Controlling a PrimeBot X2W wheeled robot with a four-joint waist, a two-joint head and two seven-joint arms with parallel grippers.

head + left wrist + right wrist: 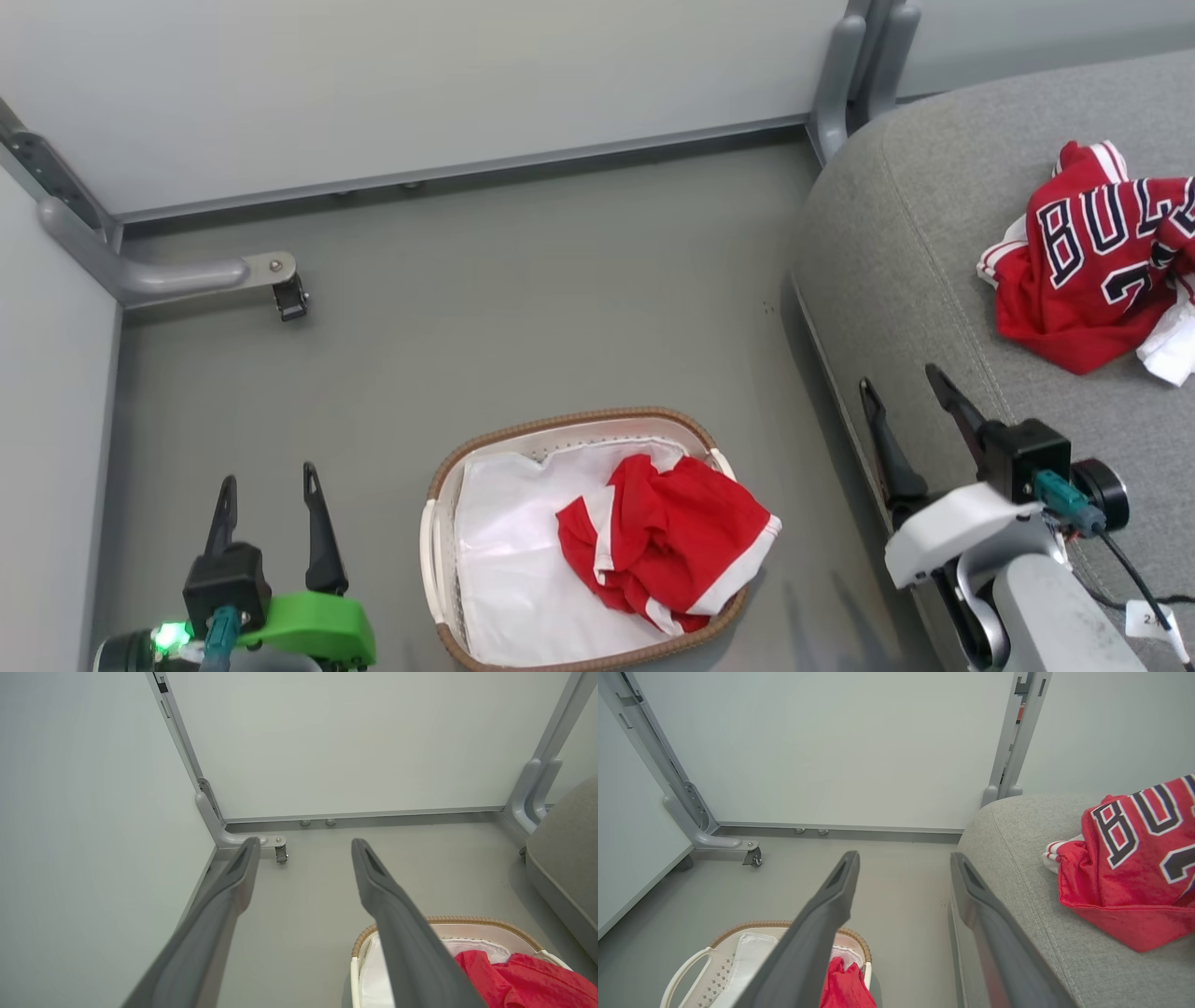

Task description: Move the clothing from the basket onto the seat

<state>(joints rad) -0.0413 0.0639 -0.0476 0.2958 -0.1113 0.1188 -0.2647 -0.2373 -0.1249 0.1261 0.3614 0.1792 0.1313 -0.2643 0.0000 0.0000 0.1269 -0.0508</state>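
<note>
Left gripper (269,476) and right gripper (900,376) are held wide open, empty. Between them, red shorts (672,537) are seen in the basket (579,417); these must be grasped next.

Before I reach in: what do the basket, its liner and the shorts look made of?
Basket: cream moulded plastic, judging by its perforated wall, with a brown woven-look rim that may be rattan or an imitation. Liner: thin white cloth, softly creased. Shorts: red fabric with a slight sheen, probably polyester, with white trim.
</note>
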